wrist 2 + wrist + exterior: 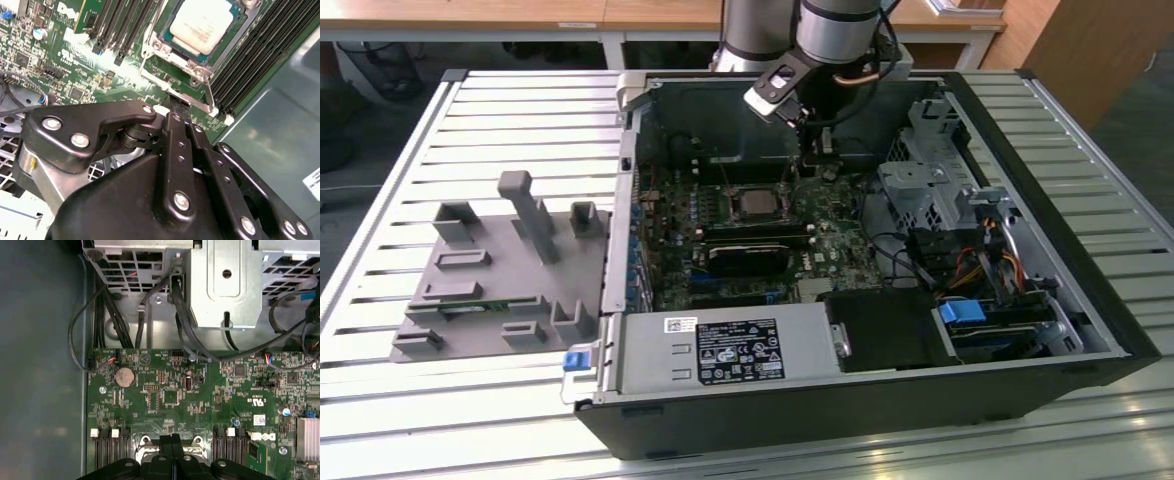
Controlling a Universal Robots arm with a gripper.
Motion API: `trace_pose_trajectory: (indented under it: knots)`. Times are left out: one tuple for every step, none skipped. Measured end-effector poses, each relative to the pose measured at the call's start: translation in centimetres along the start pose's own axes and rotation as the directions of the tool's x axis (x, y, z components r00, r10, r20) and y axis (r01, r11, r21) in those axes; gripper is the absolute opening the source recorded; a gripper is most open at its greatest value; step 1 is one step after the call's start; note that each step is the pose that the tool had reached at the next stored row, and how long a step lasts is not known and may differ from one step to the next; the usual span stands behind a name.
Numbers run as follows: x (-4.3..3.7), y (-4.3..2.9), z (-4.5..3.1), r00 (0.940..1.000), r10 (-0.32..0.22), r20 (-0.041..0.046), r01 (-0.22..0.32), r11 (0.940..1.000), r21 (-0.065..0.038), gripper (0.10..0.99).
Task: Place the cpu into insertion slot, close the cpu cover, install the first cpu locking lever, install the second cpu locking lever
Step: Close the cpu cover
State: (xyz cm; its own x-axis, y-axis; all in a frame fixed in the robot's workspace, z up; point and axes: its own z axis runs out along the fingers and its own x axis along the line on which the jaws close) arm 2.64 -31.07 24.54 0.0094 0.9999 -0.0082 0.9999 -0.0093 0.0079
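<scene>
**Desk** [414,420]: slatted light metal. An open computer case [1067,350] is laid on it. A grey moulded fixture tray [480,270] is set just beside the case on the exterior view's left.

**Power supply** [727,350]: grey box with a white label, housed along the nearest wall of the case. A blue tab [578,360] is fitted at its corner.

**Motherboard** [720,280]: green, laid flat on the case floor beyond the power supply. A black rectangular card [747,252] is mounted across it.

**Cpu** [757,203]: seated flat in the socket just beyond the card, dull metal top upward. The same seating is seen in the second wrist view [202,22].

**Cpu cover** [159,47]: silver frame, seen lying down around the cpu, its window framing the chip.

**Lever rod** [210,96]: thin metal, recorded at the socket corner nearest the fingertips. Whether it is latched cannot be told.

**End effector** [818,165]: black, hung from the arm over the board just past the cpu, toward the far wall. Its fingers are pressed together with nothing pinched, as seen in the first wrist view [172,439]. The tips are held close to the socket's edge; contact cannot be told.

**Coin battery** [125,375]: round, silver, set on the board beyond the socket.

**Drive cage** [225,285]: perforated grey metal, past the board's edge, with black cables [112,315] trailed beside it.
</scene>
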Motion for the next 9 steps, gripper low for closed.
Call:
trace_pose_trajectory:
  knots:
    - [0.00, -0.11, 0.00, 1.0000, 0.000, 0.0001, 0.000, 1.0000, 0.000, 0.106]
    - [0.00, -0.20, 0.01, 1.0000, 0.000, -0.0001, 0.000, 1.0000, 0.000, 0.106]
    - [0.00, -0.29, 0.01, 1.0000, 0.000, -0.0002, 0.000, 1.0000, 0.000, 0.106]
    - [0.00, -0.36, 0.02, 1.0000, 0.000, -0.0001, 0.000, 1.0000, 0.000, 0.106]
    - [0.00, -0.42, 0.04, 1.0000, 0.000, 0.0000, 0.000, 1.0000, 0.000, 0.106]
    - [0.00, -0.48, 0.05, 1.0000, 0.000, 0.0001, 0.000, 1.0000, 0.000, 0.106]
    - [0.00, -0.54, 0.07, 1.0000, 0.000, 0.0001, 0.000, 1.0000, 0.000, 0.106]
    - [0.00, -0.60, 0.09, 1.0000, 0.000, 0.0001, 0.000, 1.0000, 0.000, 0.106]
    - [0.00, -0.65, 0.13, 1.0000, 0.000, 0.0000, 0.000, 1.0000, 0.000, 0.106]
